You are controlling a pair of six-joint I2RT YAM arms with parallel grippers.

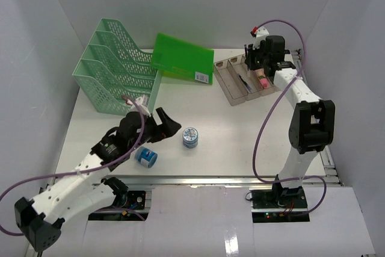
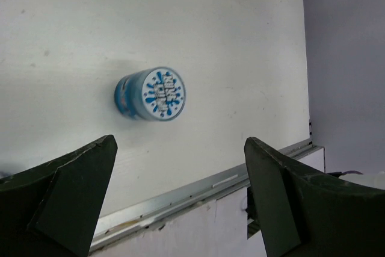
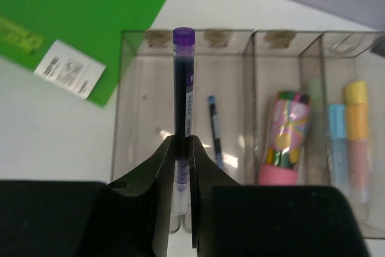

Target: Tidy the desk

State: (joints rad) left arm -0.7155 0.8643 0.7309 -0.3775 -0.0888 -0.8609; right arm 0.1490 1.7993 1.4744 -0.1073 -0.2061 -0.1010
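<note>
Right pincer clamps pen above tray, 1 o'clock; tilted drop may miss. Left pincer wide, may nudge blue tub.

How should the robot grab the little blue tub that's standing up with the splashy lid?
Pinch its round blue side wall, one finger on each side. The tub stands upright on the desk with nothing touching it, so the open left gripper, just to its left, could probably come down from above.
</note>
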